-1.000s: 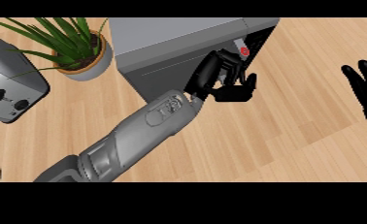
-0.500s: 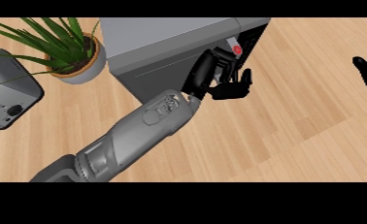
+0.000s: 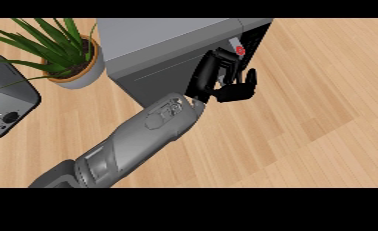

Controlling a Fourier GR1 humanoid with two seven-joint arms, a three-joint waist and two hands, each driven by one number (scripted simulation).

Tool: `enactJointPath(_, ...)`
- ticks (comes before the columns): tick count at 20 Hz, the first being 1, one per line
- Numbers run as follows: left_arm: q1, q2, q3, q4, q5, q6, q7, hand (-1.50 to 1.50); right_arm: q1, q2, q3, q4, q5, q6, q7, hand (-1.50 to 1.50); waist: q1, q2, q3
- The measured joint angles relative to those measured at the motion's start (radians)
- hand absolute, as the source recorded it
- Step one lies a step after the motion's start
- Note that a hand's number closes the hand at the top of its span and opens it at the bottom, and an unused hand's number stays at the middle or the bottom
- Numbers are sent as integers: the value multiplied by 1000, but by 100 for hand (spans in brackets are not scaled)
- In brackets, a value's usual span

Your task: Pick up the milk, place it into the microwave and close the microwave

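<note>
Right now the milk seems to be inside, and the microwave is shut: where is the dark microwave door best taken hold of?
Probably at its free edge, from the right: the dark microwave door stands shut, flush with the grey box-shaped microwave, and the left hand, fingers curled, sits beside it.

The surface (image 3: 310,125) looks like pale wood planks, smooth and matt. The microwave (image 3: 170,50) is plain matt grey, like painted metal. The forearm (image 3: 140,140) has smooth grey plastic-looking shells; the left hand (image 3: 225,82) is matt black. The pot (image 3: 77,75) looks matt grey.
</note>
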Motion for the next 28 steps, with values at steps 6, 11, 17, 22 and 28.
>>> enactJointPath(6,2,3,-4,-7,16,35,-12,150,-22,-34,-21,12,-21,7,19,-150,-7,3,1)
enactJointPath(11,2,6,-8,-11,28,53,-21,150,-37,-48,-31,24,-49,13,31,-150,-12,4,2)
enactJointPath(17,3,9,-15,-15,38,70,-35,150,-56,-65,-42,35,-81,18,46,-150,-15,7,2)
enactJointPath(22,2,10,-19,-17,48,82,-43,150,-72,-78,-47,44,-110,25,58,-150,-17,8,3)
enactJointPath(28,-18,-45,7,16,89,148,-30,150,-74,-95,-77,57,-139,17,69,-150,12,7,4)
